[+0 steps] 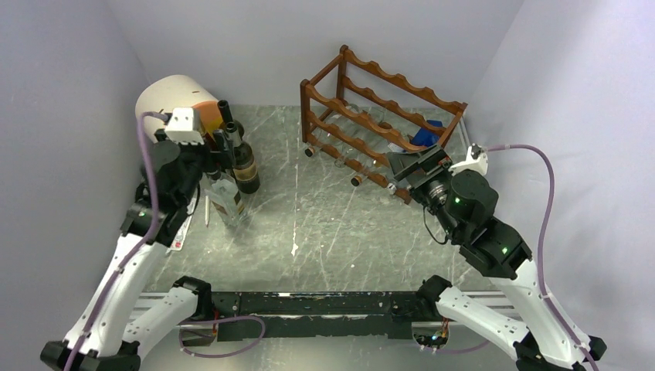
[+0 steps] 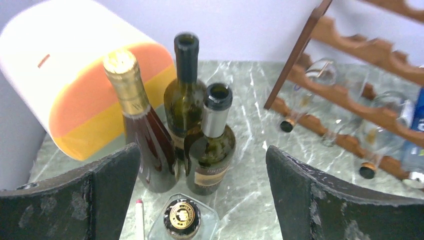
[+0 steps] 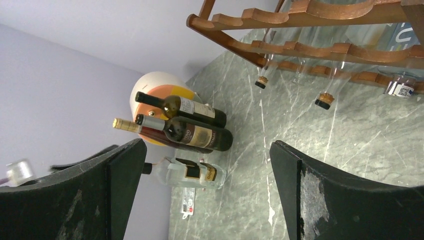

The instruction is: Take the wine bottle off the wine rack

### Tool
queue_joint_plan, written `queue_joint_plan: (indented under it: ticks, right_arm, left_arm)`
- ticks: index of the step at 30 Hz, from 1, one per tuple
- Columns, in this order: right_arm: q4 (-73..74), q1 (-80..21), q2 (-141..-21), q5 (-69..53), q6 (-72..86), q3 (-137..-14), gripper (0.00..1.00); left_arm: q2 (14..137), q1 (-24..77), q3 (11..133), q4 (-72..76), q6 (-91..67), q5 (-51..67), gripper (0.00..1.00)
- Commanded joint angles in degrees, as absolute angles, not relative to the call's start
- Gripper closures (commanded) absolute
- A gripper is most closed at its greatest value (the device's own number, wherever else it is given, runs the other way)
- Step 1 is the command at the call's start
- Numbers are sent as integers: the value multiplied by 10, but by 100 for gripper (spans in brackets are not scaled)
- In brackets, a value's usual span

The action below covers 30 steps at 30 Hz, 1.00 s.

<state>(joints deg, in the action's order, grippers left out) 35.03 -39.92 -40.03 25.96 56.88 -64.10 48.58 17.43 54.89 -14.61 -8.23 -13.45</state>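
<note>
The reddish-brown wine rack (image 1: 378,108) stands at the back right of the table. Clear bottles lie in its lower tier, and their corked necks (image 1: 356,182) stick out at the front. The rack (image 3: 310,50) and a corked neck (image 3: 324,100) also show in the right wrist view. My right gripper (image 1: 402,164) is open and empty, just in front of the rack's near right corner (image 3: 207,145). My left gripper (image 1: 218,154) is open and empty at the far left (image 2: 202,160), above a clear black-capped bottle (image 2: 182,217).
Three dark wine bottles (image 2: 212,145) stand together at the left, with the clear bottle (image 1: 228,201) in front of them. A white and orange cylinder (image 1: 174,97) lies behind them. A white stick (image 1: 207,210) and a card (image 1: 181,236) lie on the table. A blue-labelled item (image 1: 426,137) sits in the rack.
</note>
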Motion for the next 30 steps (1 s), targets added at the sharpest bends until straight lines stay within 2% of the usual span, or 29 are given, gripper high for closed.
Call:
queue_joint_plan:
  ticks: [1,8,12,14,22,25,30]
  right_arm:
    - [346,-398,-402,274,555,-653,0]
    - [350,-398,-409,269,513,-657,0]
    - [344,-398,-407,254,452,-649,0]
    - [356,-397,-406,259,429,-640,0]
    - [423,-398,-423,250,358,-590,0]
    - [438,-398,-431,249,349,-568,0]
    - [428,-398,-450,236,348,-521,0]
  left_arm:
    - [454,170,630,-218,-77,-94,1]
    - [448,170,732,-252,-61,-12,2]
    - [464,170,766,-223,-91,51,7]
    - [485,169,774,-207,-109,78,1]
    - [581,179,778,-163,-178,200,1]
    - [601,226,764,-139,-173,174,1]
    - [652,345,786,-144,-99,46,1]
